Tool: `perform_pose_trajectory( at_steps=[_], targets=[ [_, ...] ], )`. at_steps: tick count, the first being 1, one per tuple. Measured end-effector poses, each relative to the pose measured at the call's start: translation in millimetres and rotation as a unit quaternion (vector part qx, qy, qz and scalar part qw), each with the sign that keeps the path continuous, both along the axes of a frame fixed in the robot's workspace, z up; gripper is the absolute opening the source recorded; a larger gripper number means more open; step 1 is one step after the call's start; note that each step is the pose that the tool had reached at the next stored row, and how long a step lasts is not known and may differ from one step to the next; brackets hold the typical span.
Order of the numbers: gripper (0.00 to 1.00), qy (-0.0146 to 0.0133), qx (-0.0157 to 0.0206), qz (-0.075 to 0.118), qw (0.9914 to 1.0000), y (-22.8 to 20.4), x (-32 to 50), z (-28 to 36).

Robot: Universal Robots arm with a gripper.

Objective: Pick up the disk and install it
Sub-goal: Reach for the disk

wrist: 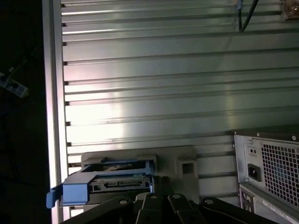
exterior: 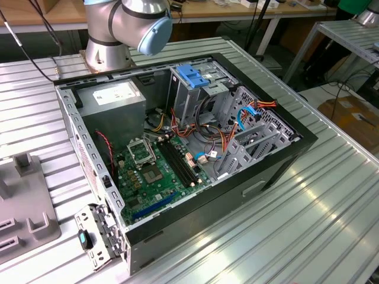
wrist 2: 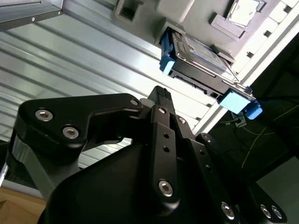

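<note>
The disk [wrist 2: 201, 58] is a silver-black drive with blue plastic side rails. It lies in a slot of a grey holder block [wrist 2: 187, 14] on the ribbed metal table, close to the table's edge. In the first wrist view the disk [wrist: 110, 182] shows its connector end and a blue rail. My gripper [wrist 2: 161, 92] hangs a short way off the disk, pointing at it but apart from it. In the first wrist view the gripper [wrist: 159, 181] sits just beside the disk. Its black fingers stand together with nothing between them.
An open computer case [exterior: 278, 165] lies on the table, with a motherboard [exterior: 157, 168], a grey power-supply box [exterior: 112, 97] and a metal cage with a blue top [exterior: 194, 76]. The case's rear panel [wrist: 268, 168] is near the holder. A grey fixture [exterior: 23, 207] lies at the exterior view's left.
</note>
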State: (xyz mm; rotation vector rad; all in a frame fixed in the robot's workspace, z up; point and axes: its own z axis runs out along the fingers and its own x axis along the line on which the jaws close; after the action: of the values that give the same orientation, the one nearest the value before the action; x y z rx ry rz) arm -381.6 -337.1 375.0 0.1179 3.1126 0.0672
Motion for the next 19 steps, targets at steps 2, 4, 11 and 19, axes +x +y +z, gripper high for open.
perform_pose_trajectory(
  at_steps=[2, 4, 11, 19],
  targets=[
    [0.11, -0.0001, 0.0001, 0.000, 1.00000, 0.0, -5.5, -0.7],
    [0.11, -0.0001, 0.0000, 0.000, 1.00000, 0.0, -13.3, -1.6],
    [0.11, -0.0001, 0.0000, 0.000, 1.00000, 0.0, -17.5, -2.0],
    [0.11, 0.0000, 0.0000, 0.000, 1.00000, 0.0, -20.2, -2.0]
  ],
)
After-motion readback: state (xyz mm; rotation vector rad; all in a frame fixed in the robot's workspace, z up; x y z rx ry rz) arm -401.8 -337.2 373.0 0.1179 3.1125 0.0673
